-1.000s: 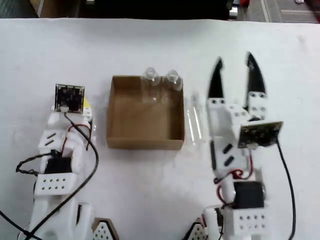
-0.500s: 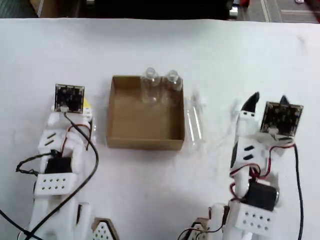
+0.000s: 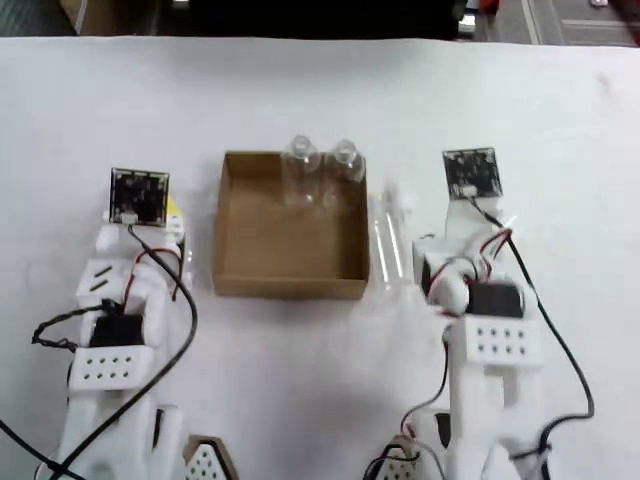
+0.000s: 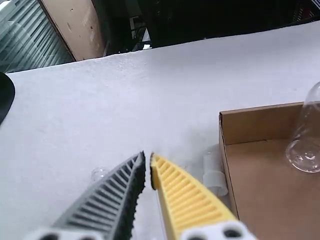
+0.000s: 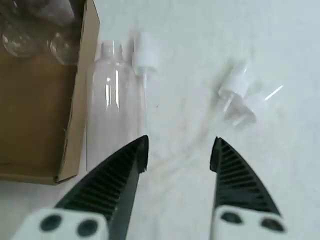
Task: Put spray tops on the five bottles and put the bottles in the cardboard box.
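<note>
The cardboard box [image 3: 290,283] lies at the table's middle, with two clear bottles [image 3: 300,170] standing uncapped along its far wall. A third clear bottle [image 5: 107,110] lies uncapped on the table against the box's right wall [image 5: 80,100]. A white spray top [image 5: 145,57] with its tube lies beside that bottle's neck, and two more spray tops [image 5: 235,90] lie farther right. My right gripper [image 5: 180,147] is open and empty, hovering just short of the lying bottle. My left gripper [image 4: 148,159] is shut with nothing in it, left of the box, with a spray top [image 4: 214,172] lying by the box wall.
Both arms are folded back near the table's front edge, the left arm [image 3: 130,260] left of the box and the right arm [image 3: 480,300] right of it. White table stretches beyond the box. A small clear piece [image 4: 99,173] lies left of the left gripper.
The right arm has pulled back from its stretched-out pose beyond the box into a folded pose near its base. The left arm, box and bottles have stayed put.
</note>
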